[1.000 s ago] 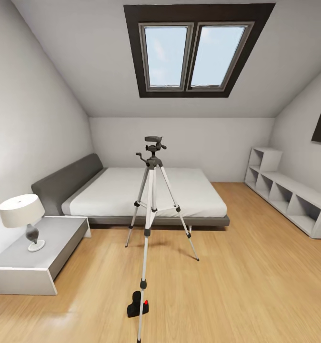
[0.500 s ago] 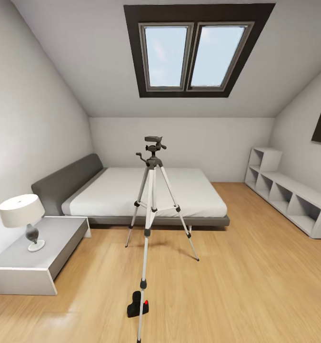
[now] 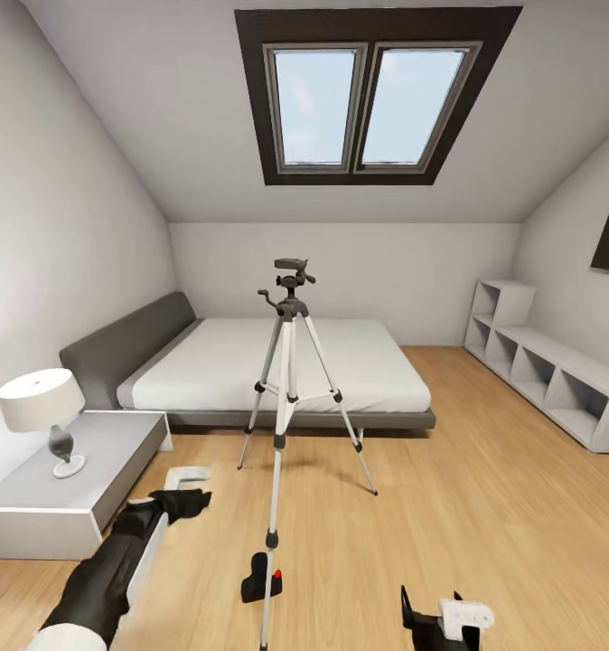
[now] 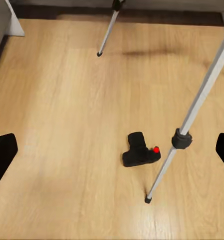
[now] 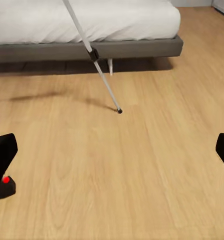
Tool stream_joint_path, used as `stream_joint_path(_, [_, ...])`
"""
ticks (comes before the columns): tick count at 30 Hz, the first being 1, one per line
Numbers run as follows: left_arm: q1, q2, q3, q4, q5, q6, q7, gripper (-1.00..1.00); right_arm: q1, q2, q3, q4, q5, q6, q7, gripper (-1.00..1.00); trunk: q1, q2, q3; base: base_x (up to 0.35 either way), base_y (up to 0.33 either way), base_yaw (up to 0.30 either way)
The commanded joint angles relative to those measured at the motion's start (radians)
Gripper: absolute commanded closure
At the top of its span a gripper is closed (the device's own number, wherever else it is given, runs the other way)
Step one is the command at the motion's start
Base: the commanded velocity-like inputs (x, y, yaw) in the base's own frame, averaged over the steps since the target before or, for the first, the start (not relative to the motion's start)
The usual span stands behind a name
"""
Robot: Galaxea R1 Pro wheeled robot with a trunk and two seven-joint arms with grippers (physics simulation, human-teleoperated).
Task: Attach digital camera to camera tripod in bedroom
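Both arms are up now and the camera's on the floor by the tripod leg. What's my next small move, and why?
Probably lower the left gripper toward the digital camera. It lies on the wood floor right beside the near leg of the camera tripod, and the left wrist view already has it between the open fingertips. The right gripper sees it only at its view's edge. Come in from the side away from the leg.

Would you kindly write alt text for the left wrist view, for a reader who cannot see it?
A small black digital camera with a red button lies on a light wood floor, right beside one silver leg of the camera tripod. The left gripper is open, with dark fingertips at both edges. Another tripod foot stands farther off.
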Motion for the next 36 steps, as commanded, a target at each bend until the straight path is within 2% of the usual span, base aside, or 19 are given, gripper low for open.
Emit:
stream_joint_path(1, [-0.034, 0.000, 0.001, 0.026, 0.003, 0.015, 0.001, -1.00, -0.001, 0.004, 0.000, -0.029, -0.001, 0.024, -0.011, -1.00, 0.000, -0.001, -0.001, 0.000, 0.000, 0.000])
stream_joint_path(2, [-0.106, 0.000, 0.001, 0.085, 0.003, 0.027, 0.001, -1.00, -0.008, 0.012, 0.000, -0.078, -0.001, 0.074, -0.022, -1.00, 0.000, -0.001, -0.001, 0.000, 0.000, 0.000])
stream_joint_path(3, [-0.141, 0.000, 0.001, 0.118, 0.003, 0.032, 0.001, -1.00, -0.016, 0.016, 0.000, -0.098, -0.001, 0.098, -0.026, -1.00, 0.000, -0.001, -0.001, 0.000, 0.000, 0.000])
stream_joint_path(5, [-0.277, 0.000, 0.001, 0.263, 0.003, 0.042, 0.001, -1.00, -0.057, 0.029, 0.001, -0.151, -0.003, 0.170, -0.035, -1.00, 0.000, -0.001, -0.001, 0.000, 0.000, 0.000])
stream_joint_path(6, [-0.308, 0.000, 0.001, 0.300, 0.003, 0.043, 0.001, -1.00, -0.070, 0.031, 0.001, -0.158, -0.003, 0.183, -0.036, -1.00, 0.000, -0.001, -0.001, 0.000, 0.000, 0.000])
stream_joint_path(8, [-0.415, 0.000, 0.001, 0.428, 0.003, 0.045, 0.002, -1.00, -0.128, 0.040, 0.001, -0.175, -0.005, 0.222, -0.040, -1.00, 0.000, -0.001, -0.001, 0.000, 0.000, 0.000])
stream_joint_path(9, [-0.437, 0.000, 0.001, 0.452, 0.003, 0.045, 0.002, -1.00, -0.144, 0.042, 0.001, -0.177, -0.005, 0.232, -0.041, -1.00, 0.000, -0.001, -0.001, 0.000, 0.000, 0.000])
stream_joint_path(11, [-0.501, -0.002, 0.001, 0.511, 0.003, 0.045, 0.002, -1.00, -0.211, 0.048, 0.001, -0.180, -0.006, 0.296, -0.042, -1.00, 0.000, -0.001, -0.001, 0.000, 0.000, 0.000])
stream_joint_path(14, [-0.529, -0.006, 0.001, 0.536, 0.003, 0.045, 0.002, -1.00, -0.295, 0.050, 0.001, -0.162, -0.005, 0.393, -0.044, -1.00, 0.000, -0.001, -0.001, 0.000, 0.000, 0.000])
stream_joint_path(16, [-0.540, -0.011, 0.000, 0.555, 0.003, 0.046, 0.002, -1.00, -0.398, 0.050, 0.001, -0.110, -0.005, 0.480, -0.045, -1.00, 0.000, -0.001, -0.001, 0.000, 0.000, 0.000])
stream_joint_path(17, [-0.542, -0.013, 0.000, 0.562, 0.003, 0.046, 0.002, -1.00, -0.424, 0.050, 0.001, -0.093, -0.004, 0.497, -0.046, -1.00, 0.000, -0.001, -0.001, 0.000, 0.000, 0.000])
stream_joint_path(19, [-0.545, -0.015, -0.002, 0.609, 0.002, 0.045, 0.001, -1.00, -0.537, 0.048, 0.001, -0.006, -0.003, 0.544, -0.061, -1.00, 0.000, -0.001, -0.001, 0.000, 0.000, 0.000])
stream_joint_path(23, [-0.547, -0.012, -0.006, 0.686, 0.002, 0.040, -0.001, -1.00, -0.656, 0.044, 0.001, 0.090, 0.000, 0.581, -0.110, -1.00, 0.000, -0.001, -0.001, 0.000, 0.000, 0.000])
stream_joint_path(28, [-0.546, -0.010, -0.008, 0.774, 0.002, 0.025, -0.008, -1.00, -0.712, 0.041, 0.001, 0.119, 0.003, 0.608, -0.149, -1.00, 0.000, -0.001, -0.001, 0.000, 0.000, 0.000])
stream_joint_path(36, [-0.546, -0.015, -0.008, 0.831, 0.004, 0.013, -0.008, -1.00, -0.723, 0.033, 0.002, 0.073, 0.003, 0.640, -0.160, -1.00, 0.000, -0.001, -0.001, 0.000, 0.000, 0.000])
